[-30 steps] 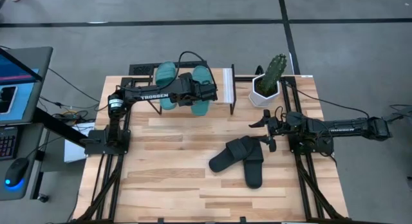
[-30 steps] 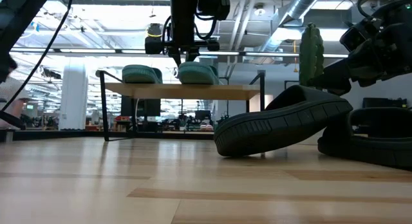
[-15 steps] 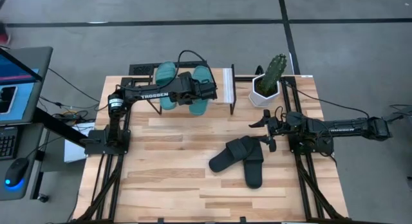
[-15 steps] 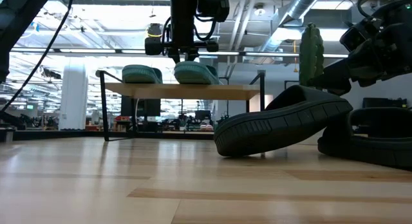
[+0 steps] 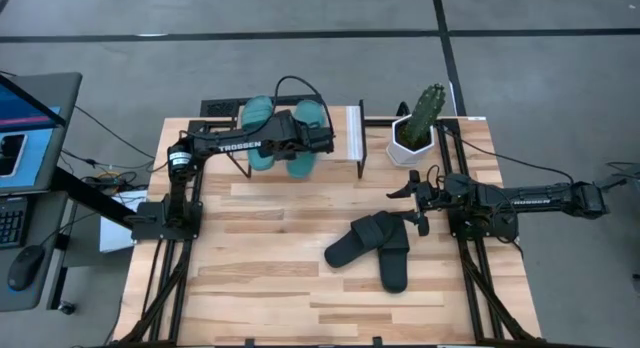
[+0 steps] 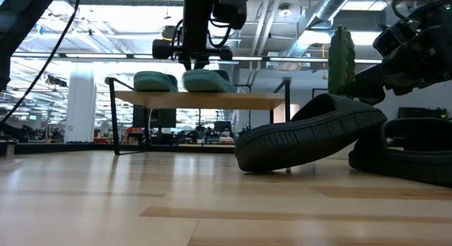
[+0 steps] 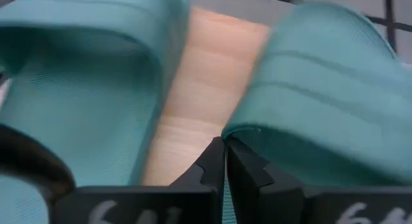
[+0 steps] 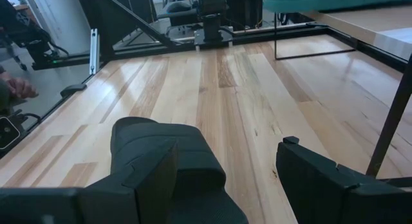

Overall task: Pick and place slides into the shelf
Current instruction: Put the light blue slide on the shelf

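Left end effector (image 7: 224,161) hangs over the shelf (image 5: 340,138) at the worktop's (image 5: 270,288) far edge, fingers pinched together with nothing between them, tips right at the strap edge of one teal slide (image 5: 303,158). That slide sits on the shelf's wood top, just beside the other teal slide (image 5: 259,116). Both black slides (image 5: 372,246) lie on the worktop towards its right edge, one tilted up across its partner. Right end effector (image 5: 412,200) waits just beside them with its fingers spread wide, holding nothing. A potted cactus (image 5: 421,123) stands at the far right corner.
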